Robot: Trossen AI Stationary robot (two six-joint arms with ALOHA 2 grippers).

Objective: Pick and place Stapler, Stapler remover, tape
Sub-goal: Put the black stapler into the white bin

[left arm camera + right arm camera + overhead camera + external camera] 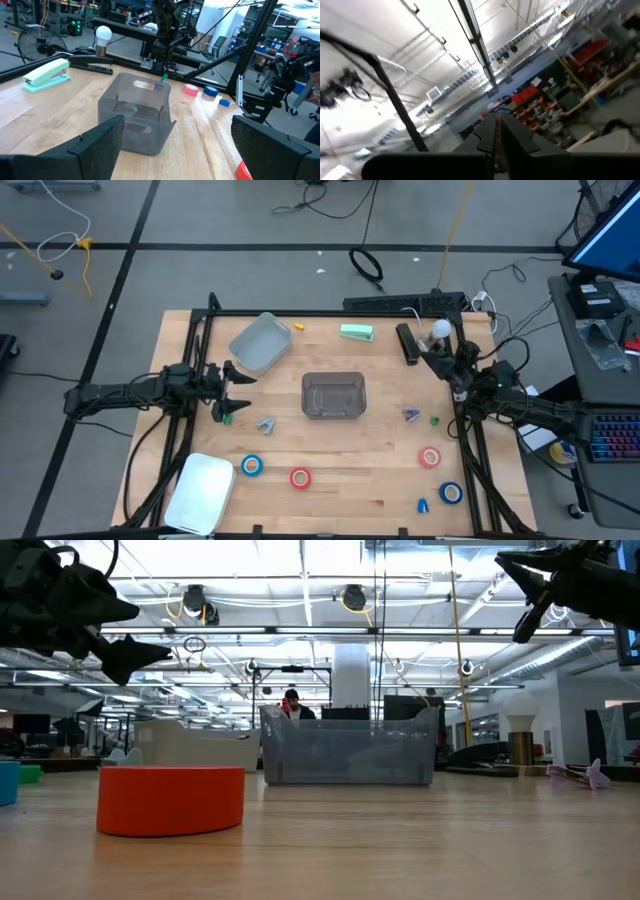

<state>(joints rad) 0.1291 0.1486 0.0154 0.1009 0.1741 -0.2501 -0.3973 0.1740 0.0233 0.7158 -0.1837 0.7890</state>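
Left end effector (228, 392) hangs open near the worktop's left edge; right end effector (496, 131) is closed, empty. Only the low view shows a person (291, 703) behind the grey bin (350, 746).

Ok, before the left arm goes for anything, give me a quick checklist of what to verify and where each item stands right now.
1. Left gripper open and empty: ok, fingers spread wide with nothing between them.
2. Right gripper out of the way: ok, shut and empty, raised near the table's far right corner.
3. Grey bin upright, open and reachable: ok, it stands at the table's middle, ahead of the left gripper.
4. Tape rolls free to grab: ok, the blue roll and red roll lie flat, apart from each other.
5. Green stapler clear of clutter: ok, alone near the far edge.
6. Bin contents: none.
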